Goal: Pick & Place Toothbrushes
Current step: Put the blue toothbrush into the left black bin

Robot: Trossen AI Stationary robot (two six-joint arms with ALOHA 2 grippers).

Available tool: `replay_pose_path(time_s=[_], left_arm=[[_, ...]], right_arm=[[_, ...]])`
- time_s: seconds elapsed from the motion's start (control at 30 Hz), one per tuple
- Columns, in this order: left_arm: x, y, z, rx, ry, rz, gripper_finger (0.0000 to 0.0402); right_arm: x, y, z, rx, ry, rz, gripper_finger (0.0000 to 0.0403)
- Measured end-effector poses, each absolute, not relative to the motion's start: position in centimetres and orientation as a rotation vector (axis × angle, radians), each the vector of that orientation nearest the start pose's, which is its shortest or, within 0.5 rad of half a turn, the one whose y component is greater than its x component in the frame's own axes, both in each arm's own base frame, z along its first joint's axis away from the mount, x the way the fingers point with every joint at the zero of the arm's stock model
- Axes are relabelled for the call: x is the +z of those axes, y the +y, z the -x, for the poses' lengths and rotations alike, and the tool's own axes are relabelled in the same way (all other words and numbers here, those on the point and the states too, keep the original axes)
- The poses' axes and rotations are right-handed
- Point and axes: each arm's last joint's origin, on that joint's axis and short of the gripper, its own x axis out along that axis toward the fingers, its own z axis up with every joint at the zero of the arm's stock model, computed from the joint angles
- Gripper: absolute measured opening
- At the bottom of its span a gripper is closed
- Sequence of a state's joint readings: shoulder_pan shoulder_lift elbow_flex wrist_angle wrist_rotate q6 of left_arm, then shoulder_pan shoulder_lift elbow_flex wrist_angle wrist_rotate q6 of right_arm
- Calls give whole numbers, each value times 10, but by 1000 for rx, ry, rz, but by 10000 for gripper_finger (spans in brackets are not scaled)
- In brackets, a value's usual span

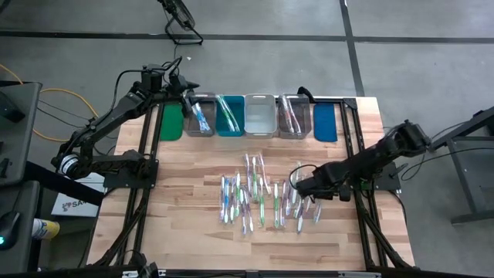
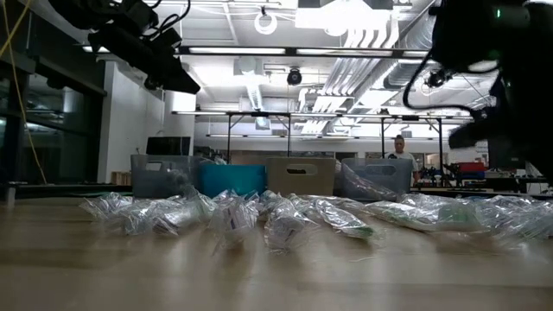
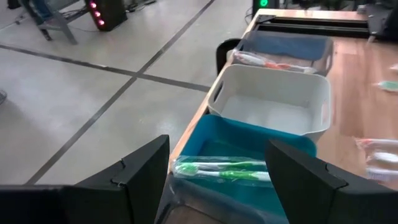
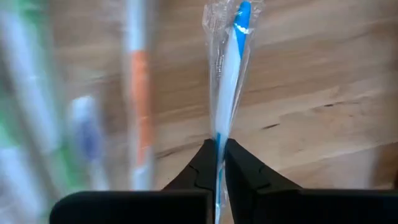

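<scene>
Here, the right hand pinches shut on a wrapped blue-and-white plastic toothbrush above the wooden bench; the left hand gapes empty over a far grey plastic bin.

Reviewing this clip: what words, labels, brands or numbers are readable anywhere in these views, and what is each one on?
"SA": start of a word on a white sheet on the floor left of the table; the rest is hidden.
Wrapped toothbrushes on the table: no print can be made out.
Bins at the far edge: no labels visible.
Blue-and-white toothbrush in the right gripper: wrapper shows no readable print.
</scene>
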State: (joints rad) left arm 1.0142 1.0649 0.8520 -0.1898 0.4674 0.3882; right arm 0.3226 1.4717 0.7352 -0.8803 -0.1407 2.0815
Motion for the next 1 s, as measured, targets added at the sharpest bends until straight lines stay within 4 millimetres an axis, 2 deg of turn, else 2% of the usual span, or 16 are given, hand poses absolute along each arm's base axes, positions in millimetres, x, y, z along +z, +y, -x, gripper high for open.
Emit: replay_pose_path(time_s=[0.2,0.47,0.6,0.77,1.0], left_arm=[[305,187,-134,397,368,-83,258],[304,184,-142,336,334,2,258],[300,177,-156,275,340,51,258],[291,164,-188,152,342,86,258],[294,158,-227,76,179,174,258]], right_arm=[[179,64,-191,-1236,1094,-1418,3],[215,42,-179,-1045,773,-1288,1],[227,27,-180,-982,660,-1197,1],[236,6,-189,-906,573,-1072,1],[260,-22,-203,-733,411,-866,2]])
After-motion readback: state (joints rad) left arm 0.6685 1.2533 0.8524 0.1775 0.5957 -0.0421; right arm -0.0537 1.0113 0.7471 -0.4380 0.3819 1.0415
